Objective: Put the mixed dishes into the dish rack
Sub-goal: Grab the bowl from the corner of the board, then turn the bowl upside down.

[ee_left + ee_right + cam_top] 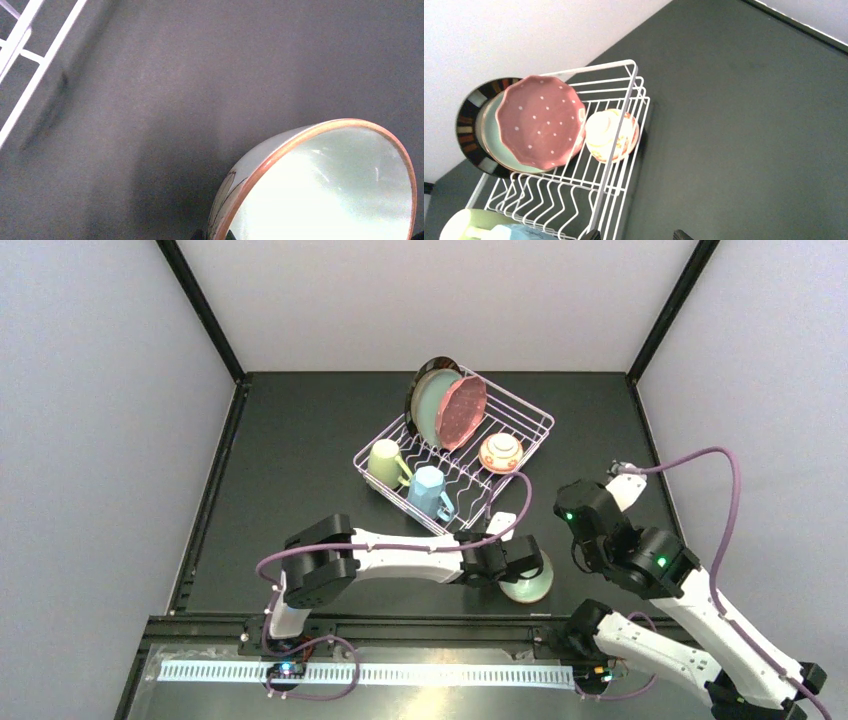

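The mint bowl (532, 580) with a copper rim lies tilted near the table's front, right of centre. My left gripper (520, 562) is shut on its rim. In the left wrist view the bowl (325, 190) fills the lower right, with my left gripper (218, 235) pinching its edge. The white wire dish rack (520, 410) stands behind it. It holds a striped plate (428, 370), a teal plate (432, 400), a pink dotted plate (462, 412), a pale green mug (385, 462), a blue mug (430, 490) and a red-orange bowl (501, 452). My right gripper (572, 505) hovers open and holds nothing, right of the rack.
Grey walls and black frame posts (205, 310) close in the dark table. In the right wrist view my right gripper (636, 235) hangs over bare table beside the rack's corner (629, 65). A rack wire (20, 75) shows at the left wrist view's upper left.
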`<state>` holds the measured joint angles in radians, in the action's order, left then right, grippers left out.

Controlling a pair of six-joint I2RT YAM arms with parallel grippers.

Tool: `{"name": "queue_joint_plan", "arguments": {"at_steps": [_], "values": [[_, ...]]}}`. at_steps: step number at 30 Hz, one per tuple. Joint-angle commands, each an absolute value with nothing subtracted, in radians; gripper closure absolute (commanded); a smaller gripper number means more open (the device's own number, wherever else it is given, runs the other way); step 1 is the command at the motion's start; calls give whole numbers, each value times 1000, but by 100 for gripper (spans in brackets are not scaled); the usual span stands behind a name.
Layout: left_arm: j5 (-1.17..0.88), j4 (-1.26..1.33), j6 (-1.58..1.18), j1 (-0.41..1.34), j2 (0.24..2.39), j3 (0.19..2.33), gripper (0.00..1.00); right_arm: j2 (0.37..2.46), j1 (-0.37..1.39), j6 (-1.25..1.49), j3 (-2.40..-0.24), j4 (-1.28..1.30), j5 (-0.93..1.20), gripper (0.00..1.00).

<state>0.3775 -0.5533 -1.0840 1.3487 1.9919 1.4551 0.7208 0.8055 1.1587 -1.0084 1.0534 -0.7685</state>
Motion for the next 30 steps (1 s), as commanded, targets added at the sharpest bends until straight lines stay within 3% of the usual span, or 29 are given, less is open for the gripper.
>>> {"name": "queue_joint_plan", "arguments": {"at_steps": [1, 18, 25, 30], "values": [[445, -649, -1090, 1356, 1998, 1503, 99, 698, 802, 1135, -1063, 1054, -829, 16], [981, -957, -855, 1388, 1905, 1983, 99, 651, 803, 1040, -1260, 1062, -890, 16], [1300, -758, -538, 1365, 1906, 1986, 99, 582, 803, 972, -1232, 980, -872, 16], [1403, -595, -290, 1287, 1985, 2011, 99, 546, 802, 887, -1189, 884, -827, 17]]}}
